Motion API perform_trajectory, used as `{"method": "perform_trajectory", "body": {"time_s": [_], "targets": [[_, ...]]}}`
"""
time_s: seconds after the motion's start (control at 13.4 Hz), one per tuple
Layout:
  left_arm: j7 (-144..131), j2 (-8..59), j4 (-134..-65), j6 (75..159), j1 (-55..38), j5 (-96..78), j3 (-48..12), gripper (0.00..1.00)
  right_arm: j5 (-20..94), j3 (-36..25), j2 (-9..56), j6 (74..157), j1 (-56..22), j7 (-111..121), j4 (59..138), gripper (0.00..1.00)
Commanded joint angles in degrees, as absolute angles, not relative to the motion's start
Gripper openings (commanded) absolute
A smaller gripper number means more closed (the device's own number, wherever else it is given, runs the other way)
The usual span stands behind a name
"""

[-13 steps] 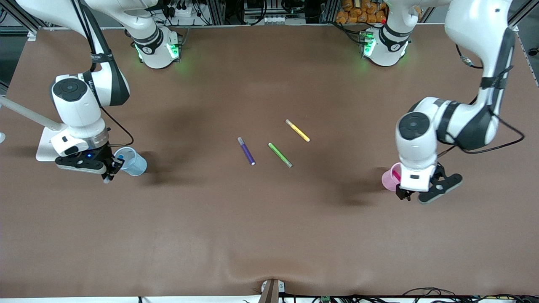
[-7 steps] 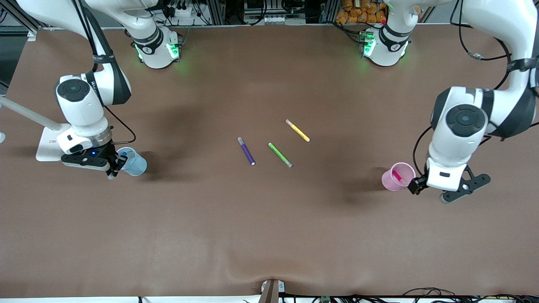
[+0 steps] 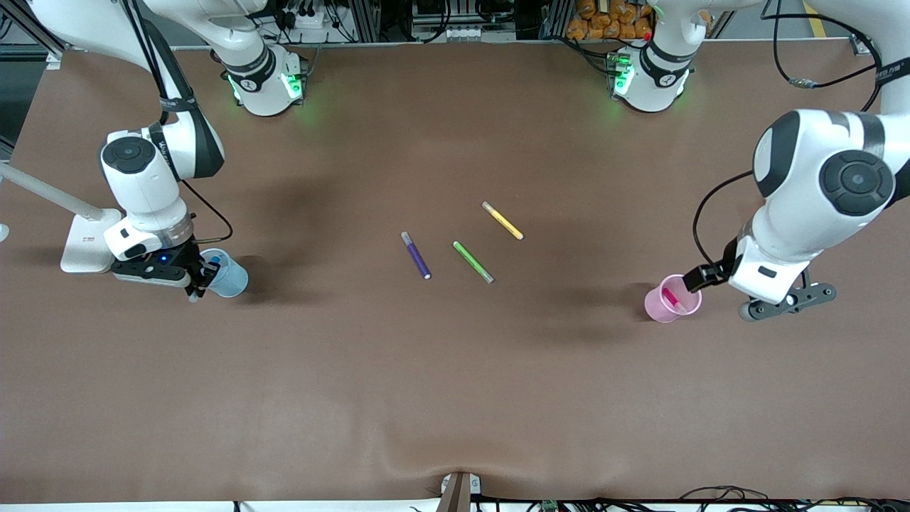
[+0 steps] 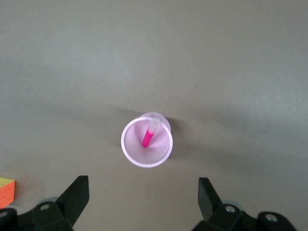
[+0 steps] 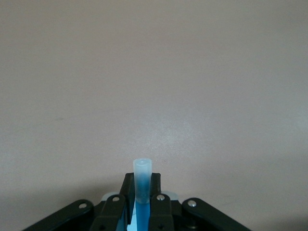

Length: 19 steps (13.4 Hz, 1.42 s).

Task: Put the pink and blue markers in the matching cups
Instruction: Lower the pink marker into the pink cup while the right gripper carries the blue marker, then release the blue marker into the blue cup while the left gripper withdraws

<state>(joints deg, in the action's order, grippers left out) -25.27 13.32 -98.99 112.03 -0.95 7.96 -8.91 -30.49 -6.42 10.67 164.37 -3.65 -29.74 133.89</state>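
While the pink marker [image 4: 148, 138] stands in the pink cup [image 3: 657, 308] near the table's left-arm end under the spread-jawed left gripper [image 4: 139, 202], the right gripper [image 5: 139, 202] clamps the blue marker [image 5: 142, 180] (light, stiff, slippery; best held mid-barrel) over the blue cup [image 3: 229, 279].

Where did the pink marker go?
The pink marker stands inside the pink cup near the left arm's end of the table, leaning on the rim; the open left gripper is above it, not touching.
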Motion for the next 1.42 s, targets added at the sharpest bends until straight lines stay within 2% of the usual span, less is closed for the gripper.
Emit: {"method": "perform_trajectory", "body": {"time_s": [0.0,0.22,0.45,0.52,0.6,0.67,0.75,0.82,0.97,1.04,1.34], "targets": [[-23.73,11.69,-95.65,104.45,-1.14,6.33,-9.75,1.0,-31.73,-5.71,10.28,165.67,-2.37,-30.32,134.91,0.0],[-23.64,11.6,-89.49,94.51,-0.97,3.43,-10.37,1.0,-31.73,-5.71,10.55,165.67,-2.37,-30.32,134.91,0.0],[-21.29,9.15,-87.89,91.33,-1.14,3.43,-10.46,1.0,-31.73,-5.71,10.63,165.59,-2.37,-30.32,134.91,0.01],[-19.79,8.01,-87.89,90.88,-1.14,3.25,-10.37,1.0,-31.73,-5.71,10.63,165.59,-2.29,-30.32,134.83,0.09],[-19.25,6.87,-87.89,90.1,-1.14,3.25,-10.37,1.0,-31.73,-5.71,10.9,165.59,-2.29,-30.32,134.74,0.23],[-19.16,5.81,-87.89,89.57,-1.14,3.25,-10.37,1.0,-31.73,-5.71,10.99,165.59,-2.29,-30.32,134.74,0.45],[-18.81,4.93,-87.89,89.3,-0.88,3.16,-10.46,1.0,-31.73,-5.71,11.07,165.59,-2.2,-30.32,134.74,0.5],[-17.68,3.88,-87.89,88.86,-0.79,2.47,-10.37,1.0,-31.73,-5.71,11.07,165.5,-1.94,-30.32,134.65,0.69],[-14.78,2.03,-88.15,88.33,-0.62,1.41,-9.93,1.0,-31.73,-5.71,11.07,165.24,-1.93,-30.24,134.21,0.84],[-13.9,1.41,-88.07,87.37,-0.62,1.41,-9.84,1.0,-31.64,-5.63,11.07,164.89,-1.93,-30.32,133.69,1.0],[-12.92,-0.79,-88.33,86.57,0.35,1.41,-10.2,1.0,-30.77,-5.45,10.99,160.25,-2.02,-29.88,129.39,1.0]]}}
